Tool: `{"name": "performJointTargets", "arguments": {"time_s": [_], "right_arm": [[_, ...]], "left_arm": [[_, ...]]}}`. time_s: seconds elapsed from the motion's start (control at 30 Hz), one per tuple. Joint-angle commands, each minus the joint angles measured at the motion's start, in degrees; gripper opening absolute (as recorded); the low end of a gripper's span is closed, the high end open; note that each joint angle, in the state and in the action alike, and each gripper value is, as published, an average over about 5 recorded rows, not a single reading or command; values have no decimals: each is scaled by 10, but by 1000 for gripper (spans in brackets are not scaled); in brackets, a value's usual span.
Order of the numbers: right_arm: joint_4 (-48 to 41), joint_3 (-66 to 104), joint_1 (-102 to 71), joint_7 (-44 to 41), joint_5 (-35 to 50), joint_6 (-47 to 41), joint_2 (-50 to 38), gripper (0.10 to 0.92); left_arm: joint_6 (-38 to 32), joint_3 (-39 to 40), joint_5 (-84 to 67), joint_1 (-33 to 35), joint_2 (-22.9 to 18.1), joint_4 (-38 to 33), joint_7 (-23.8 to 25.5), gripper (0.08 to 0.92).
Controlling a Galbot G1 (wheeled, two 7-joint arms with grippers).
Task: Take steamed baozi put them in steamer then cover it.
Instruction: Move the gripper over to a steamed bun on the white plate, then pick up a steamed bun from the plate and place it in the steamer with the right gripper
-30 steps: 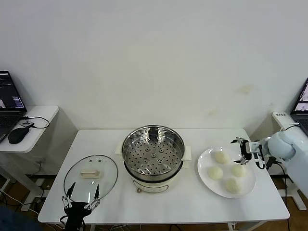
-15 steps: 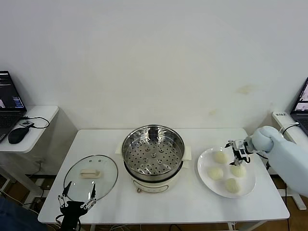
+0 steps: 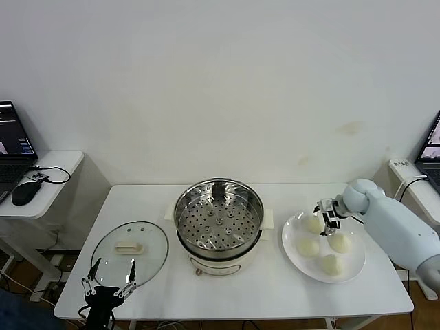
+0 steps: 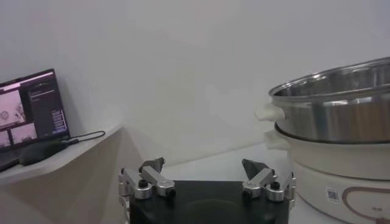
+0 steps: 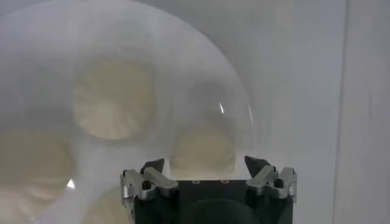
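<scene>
The steel steamer [image 3: 218,218] stands uncovered at the table's middle, its perforated tray bare; its wall also shows in the left wrist view [image 4: 341,112]. The glass cover [image 3: 129,245] lies flat to its left. Several steamed baozi sit on the white plate [image 3: 353,273]; I make out a far one [image 3: 314,223], a left one [image 3: 307,247] and a right one [image 3: 339,242]. My right gripper [image 3: 326,214] hangs over the plate's far side. In the right wrist view its jaws [image 5: 204,164] stand apart with a baozi [image 5: 204,146] between the fingertips, not squeezed. My left gripper [image 3: 108,279] [image 4: 204,165] waits open by the cover's near rim.
A side table at the left carries a laptop [image 3: 14,141] and a mouse [image 3: 25,194]. Another laptop [image 3: 432,144] sits at the far right. The plate's rim [image 5: 247,103] lies near the table's right end.
My right gripper has moved left from the plate's right edge to over the far baozi. The left gripper has hardly moved.
</scene>
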Motion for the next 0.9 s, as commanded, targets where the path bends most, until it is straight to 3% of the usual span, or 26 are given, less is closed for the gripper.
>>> {"name": "performJointTargets", "arguments": {"time_s": [0.03,0.37,0.73,0.9], "right_arm": [[-21,-8,7,-2,-9,-1,15,735],[2,-16,11,-9,3,1,-1,573],[166,-158,164,-25,175,-15,-116,560],[197,-233,284,-26,256,-18,-115,567]], "left_arm": [[0,-1,-1,0,0,0,0,823],[-1,-4,-2,2,1,-2,0,823],[-1,2,-9,-1,8,-5,2,823],[-3,6,-14,-5,11,-7,3,823]]}}
